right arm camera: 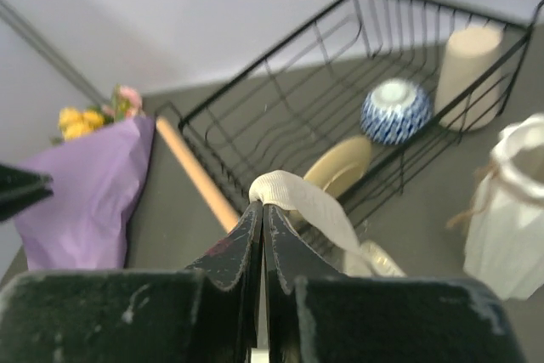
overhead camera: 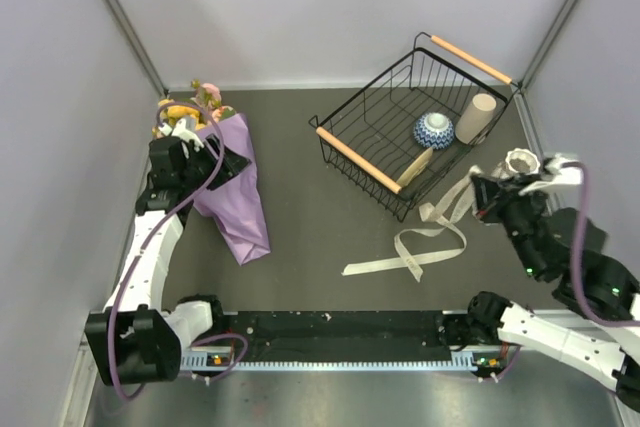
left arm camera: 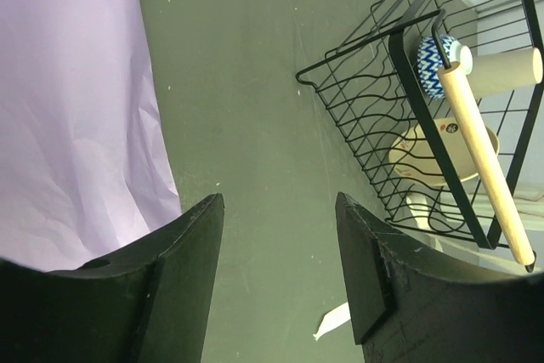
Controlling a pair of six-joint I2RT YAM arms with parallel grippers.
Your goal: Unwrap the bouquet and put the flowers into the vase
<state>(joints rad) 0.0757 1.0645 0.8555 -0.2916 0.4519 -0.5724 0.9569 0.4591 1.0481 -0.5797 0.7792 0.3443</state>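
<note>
The bouquet (overhead camera: 236, 199) lies at the left of the table, a cone of lilac paper (left arm camera: 76, 108) with yellow and pink flowers (overhead camera: 190, 113) at its far end. My left gripper (overhead camera: 228, 161) hovers over the paper's upper part, open (left arm camera: 280, 201), with only bare table between its fingers. My right gripper (right arm camera: 262, 206) is shut on the cream ribbon (right arm camera: 316, 203). The ribbon hangs from it and trails in loops over the table (overhead camera: 420, 247). The white ribbed vase (overhead camera: 522, 161) stands upright just beside the right gripper (overhead camera: 479, 193), and shows at the right (right arm camera: 510, 218) in the right wrist view.
A black wire basket (overhead camera: 372, 105) with wooden handles sits at the back right. It holds a blue-and-white bowl (overhead camera: 434, 130), a cream cup (overhead camera: 477, 117) and a cream dish (overhead camera: 415, 167). Grey walls close in on both sides.
</note>
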